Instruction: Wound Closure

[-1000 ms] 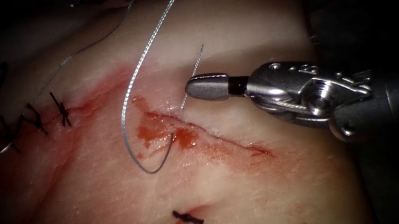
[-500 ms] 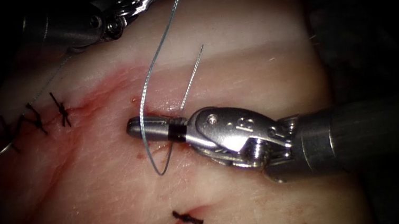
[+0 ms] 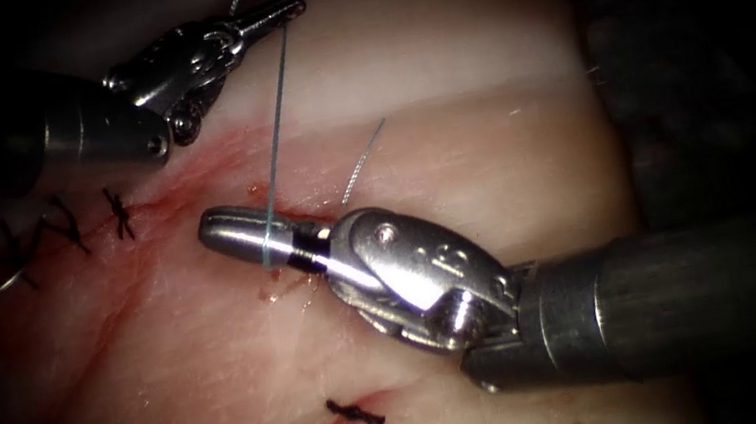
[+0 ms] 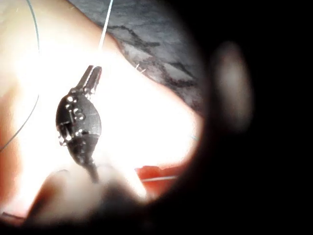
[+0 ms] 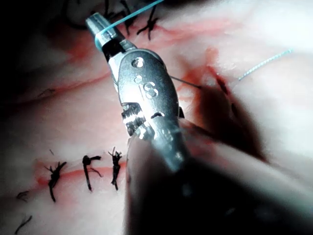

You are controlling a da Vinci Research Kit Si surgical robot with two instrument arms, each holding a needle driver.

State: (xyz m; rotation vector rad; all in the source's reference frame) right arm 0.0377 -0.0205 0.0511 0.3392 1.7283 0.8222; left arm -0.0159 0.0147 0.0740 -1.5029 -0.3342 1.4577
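Pale tissue [image 3: 446, 130] carries an open cut [image 3: 298, 217] ringed by red fluid [image 3: 190, 176], with dark finished stitches [image 3: 117, 213] at 9 o'clock and more at 6 o'clock. Left tool [image 3: 290, 5], at 11 o'clock, clamps the thread [image 3: 276, 132] in closed jaws. Taut strand runs down across the right tool [image 3: 235, 233], whose jaws lie closed over the cut with the thread draped around them. Free thread tail [image 3: 364, 155] rises at 1 o'clock. Needle location cannot be told.

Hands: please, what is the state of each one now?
Left hand: closed on the thread.
Right hand: closed, thread lying over it, holding nothing visible.
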